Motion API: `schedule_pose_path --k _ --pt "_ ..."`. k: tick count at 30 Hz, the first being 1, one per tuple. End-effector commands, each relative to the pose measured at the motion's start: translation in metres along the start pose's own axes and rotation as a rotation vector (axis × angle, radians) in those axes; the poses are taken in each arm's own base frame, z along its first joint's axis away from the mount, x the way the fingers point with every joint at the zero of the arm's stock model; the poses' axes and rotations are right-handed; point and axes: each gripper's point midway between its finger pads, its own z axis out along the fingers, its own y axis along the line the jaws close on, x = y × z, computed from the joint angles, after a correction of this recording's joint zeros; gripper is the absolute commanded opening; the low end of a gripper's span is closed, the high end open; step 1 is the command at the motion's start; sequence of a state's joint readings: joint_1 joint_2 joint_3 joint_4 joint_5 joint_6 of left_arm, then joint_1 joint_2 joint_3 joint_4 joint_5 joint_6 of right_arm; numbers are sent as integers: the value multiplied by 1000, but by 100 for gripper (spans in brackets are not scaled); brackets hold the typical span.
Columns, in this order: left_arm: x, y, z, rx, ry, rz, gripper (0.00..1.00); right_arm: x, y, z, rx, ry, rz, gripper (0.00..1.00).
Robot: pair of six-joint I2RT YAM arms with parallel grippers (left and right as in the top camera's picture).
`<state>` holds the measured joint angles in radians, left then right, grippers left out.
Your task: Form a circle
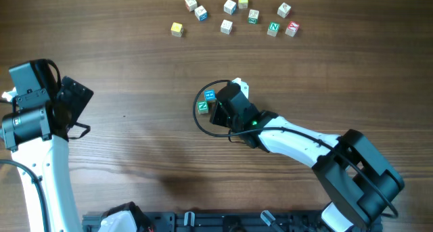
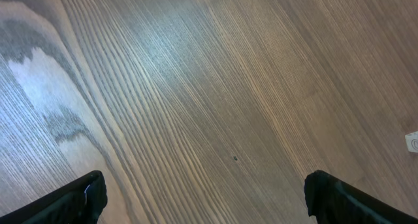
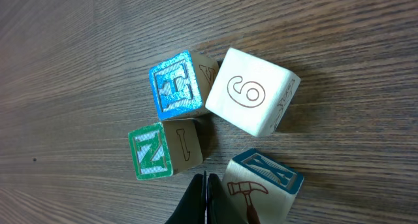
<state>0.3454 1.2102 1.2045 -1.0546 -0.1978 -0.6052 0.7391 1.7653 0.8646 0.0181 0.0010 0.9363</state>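
The circle [image 1: 206,101] lies near the middle of the desk [image 1: 135,76]. It is judged unfinished, with only four cubes drawn close, well apart from the loose scatter [image 1: 226,26] at the far side. The right pincer [image 3: 204,199] is closed on nothing, its tips set in the gap between the green N cube [image 3: 151,152] and the hammer cube [image 3: 261,185]. A sideways sweep from there could shove either cube outward or tip it over. The blue H cube [image 3: 175,87] and the 6 cube [image 3: 251,90], which touch, could then be knocked apart. The left pincer [image 2: 206,201] is spread wide over bare desk, well away.
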Motion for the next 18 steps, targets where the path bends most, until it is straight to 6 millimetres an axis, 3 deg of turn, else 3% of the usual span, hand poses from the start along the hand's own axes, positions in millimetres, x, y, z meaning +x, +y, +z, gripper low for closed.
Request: schedule_pose_path --k 1,10,15,18 --pt "-5 2 0 -10 -13 -20 100 -2 -4 -2 17 -12 -20 5" --pt "-5 2 0 -10 -13 -20 100 -8 8 -6 -29 -32 -84 5" --pt "-5 2 0 -10 -13 -20 100 -11 38 -21 -156 -27 -162 4" --pt "-5 2 0 -10 -13 -20 100 -11 43 -25 -171 -33 -183 5"
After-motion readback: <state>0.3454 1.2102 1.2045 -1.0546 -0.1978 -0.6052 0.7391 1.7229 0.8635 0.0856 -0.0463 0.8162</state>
